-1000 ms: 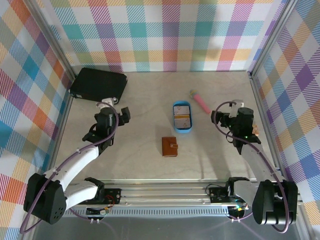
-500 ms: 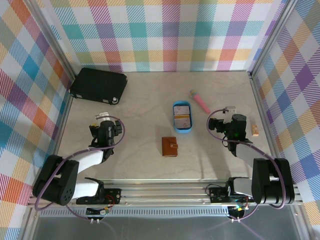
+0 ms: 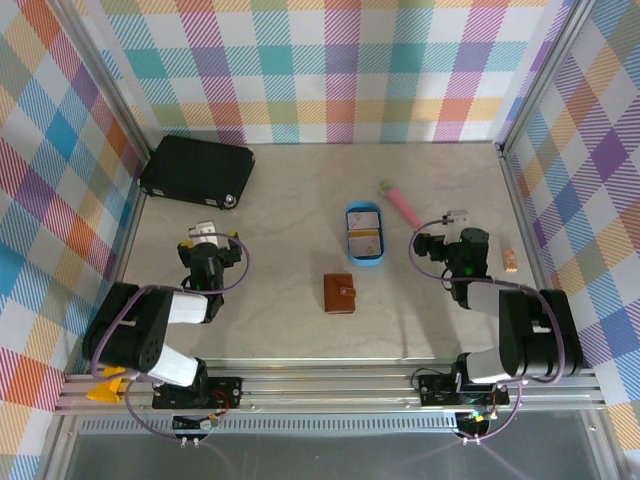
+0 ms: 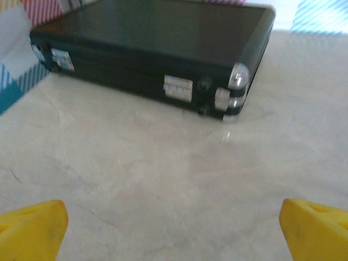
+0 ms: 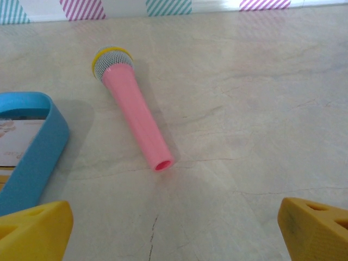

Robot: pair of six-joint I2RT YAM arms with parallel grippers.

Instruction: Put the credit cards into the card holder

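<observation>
Black case on pale table, yellow fingers spread apart

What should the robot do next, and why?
Probably the right gripper should swing left toward the blue tray. The cards lie in it, the brown wallet sits closed nearby, and the gripper's jaws are open with nothing in them.

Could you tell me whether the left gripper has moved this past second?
Yes, the left gripper has pulled back nearward, away from the black case.
</observation>
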